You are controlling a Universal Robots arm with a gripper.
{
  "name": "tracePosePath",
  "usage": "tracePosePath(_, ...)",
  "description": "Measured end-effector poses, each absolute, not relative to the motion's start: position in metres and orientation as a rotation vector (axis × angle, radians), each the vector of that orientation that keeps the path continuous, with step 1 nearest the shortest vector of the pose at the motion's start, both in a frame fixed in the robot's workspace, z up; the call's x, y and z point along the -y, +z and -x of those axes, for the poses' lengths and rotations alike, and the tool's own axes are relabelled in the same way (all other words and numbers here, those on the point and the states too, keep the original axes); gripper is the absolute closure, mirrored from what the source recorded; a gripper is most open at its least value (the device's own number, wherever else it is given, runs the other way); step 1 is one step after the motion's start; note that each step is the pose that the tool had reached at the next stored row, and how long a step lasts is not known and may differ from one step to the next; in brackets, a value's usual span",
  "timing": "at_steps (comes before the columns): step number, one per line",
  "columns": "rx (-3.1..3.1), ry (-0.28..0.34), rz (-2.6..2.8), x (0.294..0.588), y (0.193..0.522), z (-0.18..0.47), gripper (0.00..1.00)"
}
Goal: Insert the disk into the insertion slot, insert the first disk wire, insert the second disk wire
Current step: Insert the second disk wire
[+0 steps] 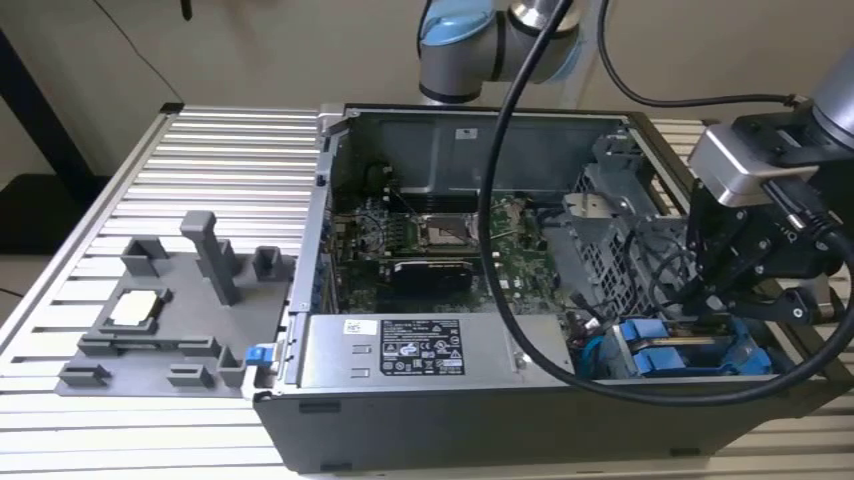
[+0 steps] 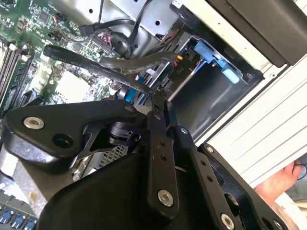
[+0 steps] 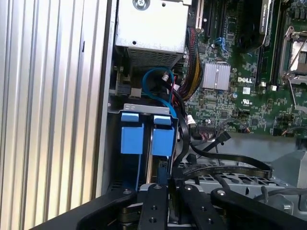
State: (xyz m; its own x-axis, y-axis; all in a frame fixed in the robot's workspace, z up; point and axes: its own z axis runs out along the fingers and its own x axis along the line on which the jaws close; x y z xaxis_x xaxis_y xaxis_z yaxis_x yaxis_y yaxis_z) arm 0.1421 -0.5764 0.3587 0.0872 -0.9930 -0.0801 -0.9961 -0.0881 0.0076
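The arm [image 1: 761,180] enters from the exterior view's right and bends down over the open computer case [image 1: 441,420]. Its wrist is turned so that the tool [image 3: 165,181] points into the corner of the case just past the end of the silver power-supply box [image 1: 400,350]. Black cables [image 1: 534,300] trail from the arm across the case above that box.

In the first wrist view the tool is narrow, its two black fingers [image 3: 153,206] drawn close together. A small dark piece shows at their tips, and I cannot tell whether it is pinched there.

The disk [image 3: 163,139] sits in the insertion slot [image 3: 146,108], with the blue front of its carrier facing up. It lies beyond the power-supply box's end, in line with the tool tips. The other blue-fronted carrier [image 3: 132,134] is just beside it in the same cage, on the side nearer the case wall.

A light-blue wire [image 3: 156,81] loops between the power-supply box and the slot. Flat black wires [image 3: 225,160] lie across the perforated cage, on the motherboard [image 3: 240,62] side.

In the second wrist view a person's hand [image 2: 283,179] rests by the ribbed worktop [image 2: 268,124], outside the case.
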Motion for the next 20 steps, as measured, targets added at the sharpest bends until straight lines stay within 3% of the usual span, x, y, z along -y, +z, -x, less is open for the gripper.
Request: tracePosePath(20,-2.126,0.098,2.243,0.578,0.346,-0.148,0.84)
